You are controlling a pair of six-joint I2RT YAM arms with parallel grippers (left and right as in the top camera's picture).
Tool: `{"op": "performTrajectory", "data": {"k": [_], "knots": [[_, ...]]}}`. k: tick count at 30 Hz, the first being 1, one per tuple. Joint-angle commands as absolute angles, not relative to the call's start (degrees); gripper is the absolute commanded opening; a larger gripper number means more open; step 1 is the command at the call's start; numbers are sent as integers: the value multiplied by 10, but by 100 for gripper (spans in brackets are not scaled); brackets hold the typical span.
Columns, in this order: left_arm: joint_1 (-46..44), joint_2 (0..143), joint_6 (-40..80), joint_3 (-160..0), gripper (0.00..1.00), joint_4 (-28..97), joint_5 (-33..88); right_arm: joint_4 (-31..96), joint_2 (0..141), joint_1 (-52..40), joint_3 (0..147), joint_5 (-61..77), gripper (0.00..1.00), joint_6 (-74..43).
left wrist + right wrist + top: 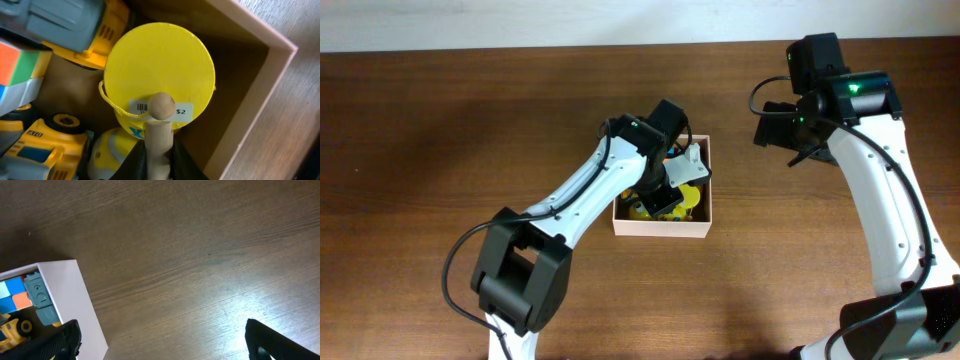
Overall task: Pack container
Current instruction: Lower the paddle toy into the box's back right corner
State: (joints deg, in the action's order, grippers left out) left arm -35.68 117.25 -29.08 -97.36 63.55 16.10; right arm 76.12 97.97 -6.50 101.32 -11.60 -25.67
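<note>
The left arm stretches from the lower left of the overhead view up to the middle of the frame, its wrist bent down into the container. The left gripper has its jaws clenched on the wooden handle of a yellow toy rattle drum bearing a barcode sticker. The right arm rises along the right edge and hangs over bare tabletop at the upper right, well apart from the container. The right gripper has its jaws spread wide and released, grasping nothing. The container sits on the tabletop at mid-frame. Inside it, the drum lies towards one corner. Beside it are a yellow truck, a second truck with a grey part, and a coloured cube.
</note>
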Motion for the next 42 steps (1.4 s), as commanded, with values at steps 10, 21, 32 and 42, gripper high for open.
{"op": "performTrajectory", "data": {"k": [10,21,32,42], "knots": [[-363,1171,-298,-972,80,627,174,761,969,-63,1018,-127,99,-257],[-362,1171,-267,-977,81,605,168,761,969,-63,1018,-127,99,-257],[-362,1171,-110,-983,81,482,85,761,969,-63,1018,-127,99,-257],[-362,1171,-9,-983,64,430,42,761,969,-63,1018,-127,99,-257]]}}
